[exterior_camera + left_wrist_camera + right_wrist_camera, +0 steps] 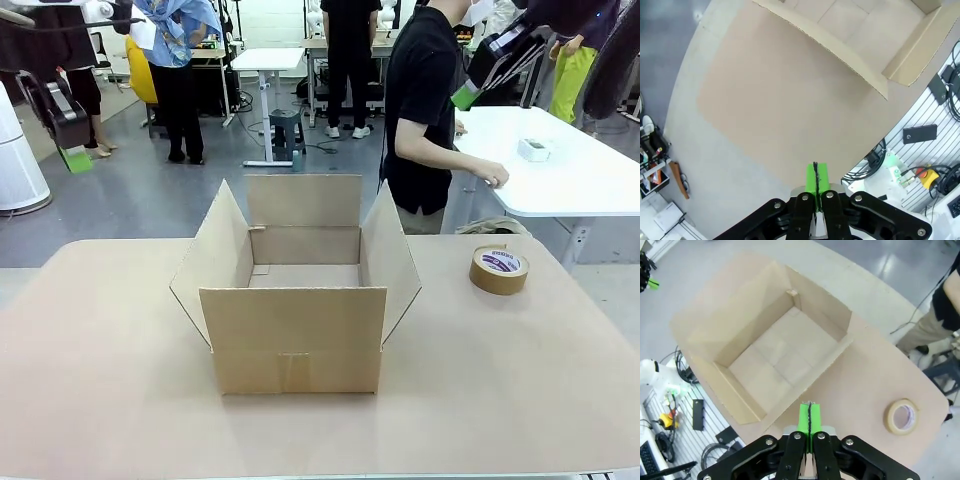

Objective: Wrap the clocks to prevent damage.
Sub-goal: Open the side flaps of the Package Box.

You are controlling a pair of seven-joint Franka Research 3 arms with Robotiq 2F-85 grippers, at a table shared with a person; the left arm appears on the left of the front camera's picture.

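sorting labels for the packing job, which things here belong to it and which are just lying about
Likely for the job:
- cardboard box, flaps open, empty inside
- tape roll, lying flat on the table to the box's right

Just about:
- small white box on the far white table

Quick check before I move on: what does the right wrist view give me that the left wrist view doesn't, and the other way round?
Right wrist view, not the left: the cardboard box with its whole bare inside, the tape roll on the table beside it, and a person at the far edge.
Left wrist view, not the right: a wide bare stretch of table beside one box flap, and clutter on the floor past the table's edge.
Both: box, table, a red button below the table, and the left gripper (the right gripper is in the right wrist view only), each shut and holding nothing.
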